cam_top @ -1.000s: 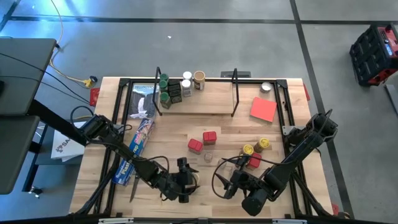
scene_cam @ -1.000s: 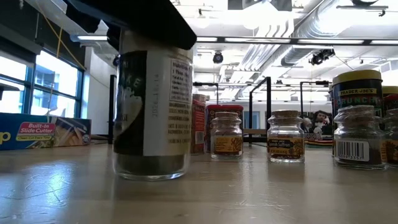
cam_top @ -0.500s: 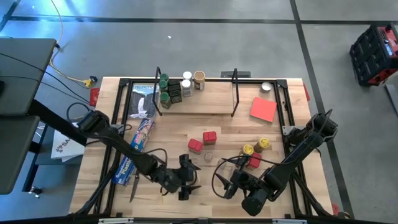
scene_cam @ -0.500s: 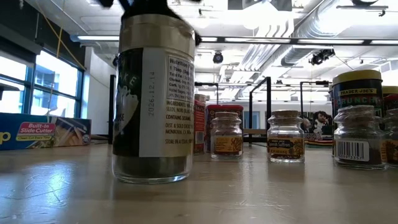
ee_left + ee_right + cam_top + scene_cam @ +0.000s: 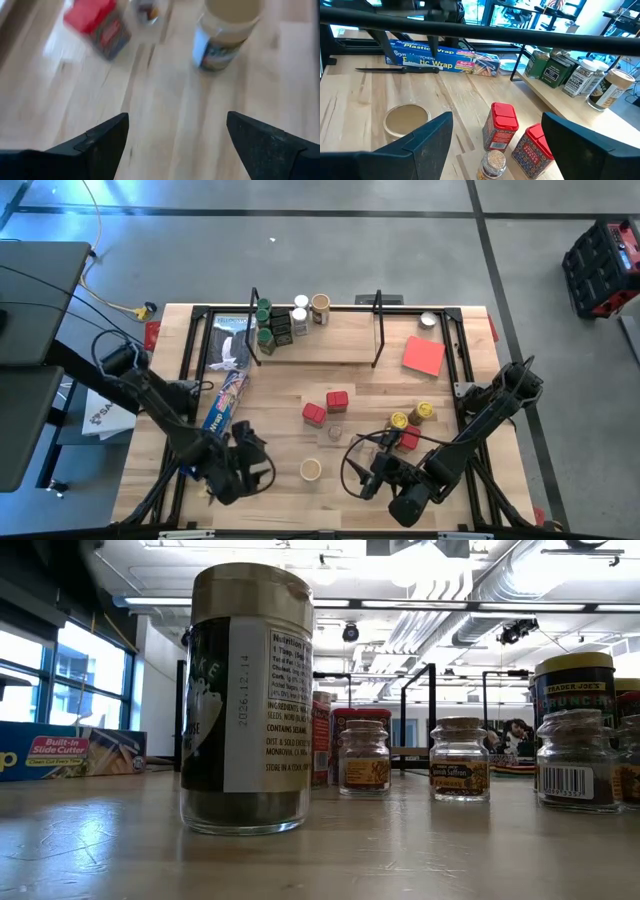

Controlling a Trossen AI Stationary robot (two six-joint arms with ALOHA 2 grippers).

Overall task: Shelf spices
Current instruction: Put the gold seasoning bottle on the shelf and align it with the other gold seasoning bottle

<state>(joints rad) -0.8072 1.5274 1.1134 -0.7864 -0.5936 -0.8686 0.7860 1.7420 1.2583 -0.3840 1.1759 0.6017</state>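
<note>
A tan-lidded spice jar [image 5: 311, 469] [image 5: 245, 700] stands upright on its base near the table's front edge. My left gripper [image 5: 254, 463] [image 5: 175, 135] hangs open to its left, clear of it. My right gripper [image 5: 371, 470] [image 5: 495, 145] stands open to the jar's right, with nothing between its fingers. Two red tins [image 5: 325, 408], a tiny clear jar [image 5: 335, 431] and two yellow-lidded jars [image 5: 411, 417] stand mid-table. The shelf [image 5: 330, 340] at the far side carries several jars [image 5: 285, 320] at its left end.
A long blue plastic-wrap box [image 5: 222, 405] lies left of centre, with a dark thin tool [image 5: 395, 70] near it. A flat red card [image 5: 423, 355] lies at the far right, and a third red tin [image 5: 408, 440] stands close to my right arm. Black frame rails border the table.
My left gripper has come off the top of the tan-lidded jar, risen, and drawn away toward the table's left edge. The jar stays upright where it stood, its lid now uncovered.
</note>
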